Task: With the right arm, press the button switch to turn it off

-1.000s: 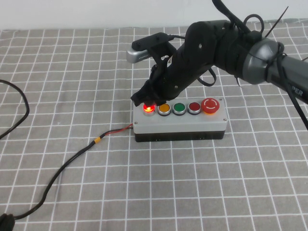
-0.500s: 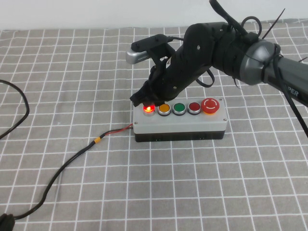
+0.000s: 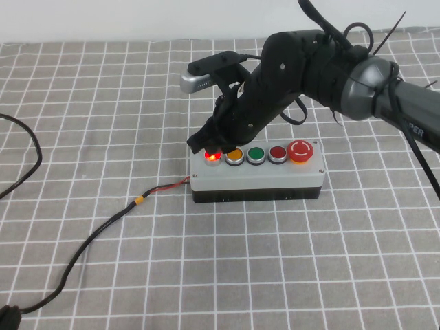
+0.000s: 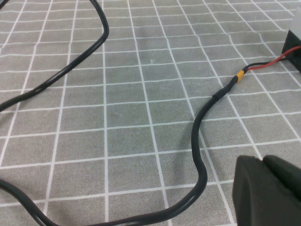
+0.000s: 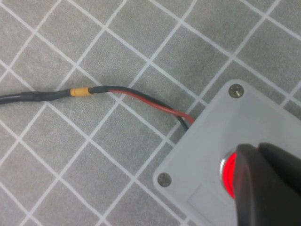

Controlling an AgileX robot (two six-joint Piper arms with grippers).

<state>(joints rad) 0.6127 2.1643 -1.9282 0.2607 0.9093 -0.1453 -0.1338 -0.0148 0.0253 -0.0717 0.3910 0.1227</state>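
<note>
Cloth (image 3: 103,89): grey w/ white grid lines. Box (image 3: 261,175): light grey top, black base. Buttons in a row: end switch (image 3: 212,156) glowing bright red, silver collar; next yellow-orange (image 3: 234,155), then green (image 3: 256,153), dark red (image 3: 277,152), big red mushroom (image 3: 301,150) w/ white arrows. Right arm (image 3: 302,69): glossy black, silver-grey cyl. part, black cables; right gripper (image 3: 206,141) black. Left gripper (image 4: 268,193) black too, seen mainly in left wrist view. Cable (image 3: 89,240): black, yellow band (image 3: 139,201), then red + black wires into box. Wrist cam (image 3: 206,72): black w/ silver front.
</note>
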